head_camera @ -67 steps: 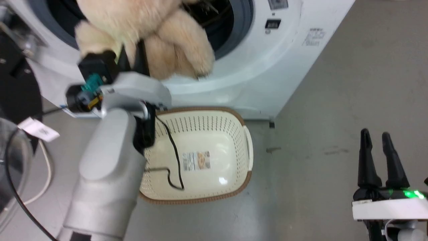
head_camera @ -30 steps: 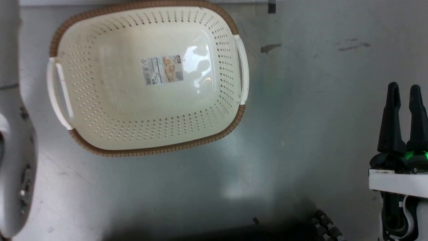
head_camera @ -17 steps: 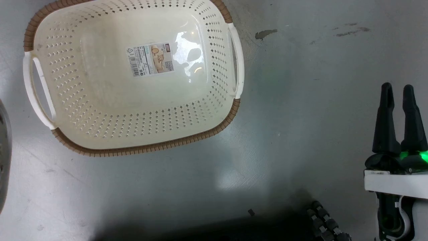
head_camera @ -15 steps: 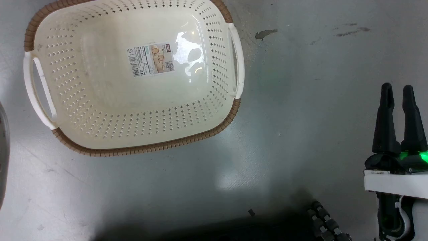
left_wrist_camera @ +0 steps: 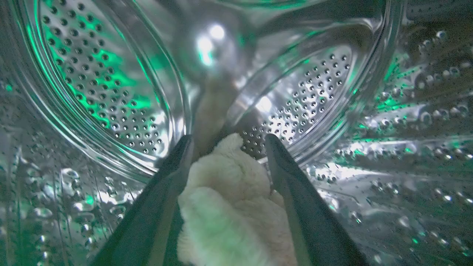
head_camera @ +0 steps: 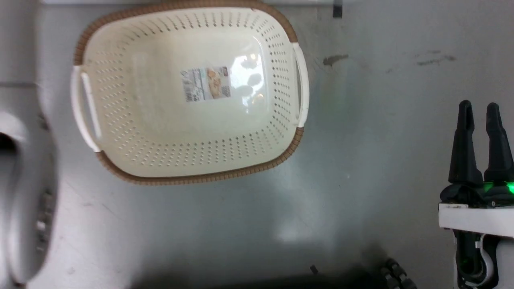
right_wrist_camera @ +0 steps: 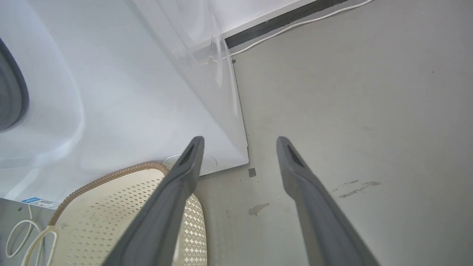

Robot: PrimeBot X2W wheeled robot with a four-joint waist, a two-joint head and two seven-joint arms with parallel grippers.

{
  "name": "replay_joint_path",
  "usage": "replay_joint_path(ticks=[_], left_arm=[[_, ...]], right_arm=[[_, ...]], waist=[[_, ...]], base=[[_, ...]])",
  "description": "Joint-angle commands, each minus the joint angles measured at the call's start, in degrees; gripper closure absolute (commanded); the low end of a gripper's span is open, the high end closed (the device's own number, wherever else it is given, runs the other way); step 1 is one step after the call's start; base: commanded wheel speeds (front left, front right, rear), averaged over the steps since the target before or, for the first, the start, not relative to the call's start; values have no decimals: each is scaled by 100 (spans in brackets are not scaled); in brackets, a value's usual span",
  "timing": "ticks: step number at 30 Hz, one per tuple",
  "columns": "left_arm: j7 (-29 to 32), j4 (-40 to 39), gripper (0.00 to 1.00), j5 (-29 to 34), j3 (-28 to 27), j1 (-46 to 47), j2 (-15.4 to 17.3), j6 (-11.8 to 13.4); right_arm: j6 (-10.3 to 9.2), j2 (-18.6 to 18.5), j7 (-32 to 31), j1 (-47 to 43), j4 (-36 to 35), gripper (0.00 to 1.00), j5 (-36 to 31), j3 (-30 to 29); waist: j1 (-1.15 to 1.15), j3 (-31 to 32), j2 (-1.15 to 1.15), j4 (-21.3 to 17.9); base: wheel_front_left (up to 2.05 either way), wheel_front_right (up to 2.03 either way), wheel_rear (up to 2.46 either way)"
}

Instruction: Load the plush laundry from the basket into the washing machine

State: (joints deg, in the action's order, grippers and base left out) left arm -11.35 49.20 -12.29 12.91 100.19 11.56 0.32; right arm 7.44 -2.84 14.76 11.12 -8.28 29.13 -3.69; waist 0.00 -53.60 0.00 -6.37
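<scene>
Inside the perforated steel drum [left_wrist_camera: 111, 92] of the washing machine [right_wrist_camera: 111, 92], the left gripper [left_wrist_camera: 229, 142] is released, its two dark fingers spread wide with a lumpy limb of the cream plush laundry [left_wrist_camera: 229, 207] lying between them. On the grey floor [head_camera: 361, 160] just before the machine, the oval basket [head_camera: 192, 180] stands upright, its bottom label [head_camera: 207, 83] uncovered. Right gripper [head_camera: 478, 106]: fingers apart, grasping nothing, well to the basket's right.

Head looking straight down on basket [head_camera: 192, 179]; right wrist sharing it, low; left wrist peering close inside washing machine drum [left_wrist_camera: 111, 74].
</scene>
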Motion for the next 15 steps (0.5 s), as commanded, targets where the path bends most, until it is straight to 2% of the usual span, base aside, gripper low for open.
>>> replay_joint_path(ticks=[1,8,14,15], left_arm=[[-117,129,0,-60,39,-327,-91,-65],[-336,275,0,-256,31,-1170,-331,-231],[-360,142,0,-310,21,-1882,-428,-286],[-362,-1,0,-320,4,-2241,-469,-290]], right_arm=[[5,-4,24,87,28,0,-60,-52],[5,-4,24,50,151,0,-209,-155],[5,-4,24,-10,290,0,-301,-208],[5,-4,24,-62,365,0,-324,-218]], waist=[[0,306,0,156],[0,1011,0,359],[0,1549,0,474],[0,1798,0,503]], base=[[0,0,0],[0,0,0],[0,0,0],[0,0,0]])
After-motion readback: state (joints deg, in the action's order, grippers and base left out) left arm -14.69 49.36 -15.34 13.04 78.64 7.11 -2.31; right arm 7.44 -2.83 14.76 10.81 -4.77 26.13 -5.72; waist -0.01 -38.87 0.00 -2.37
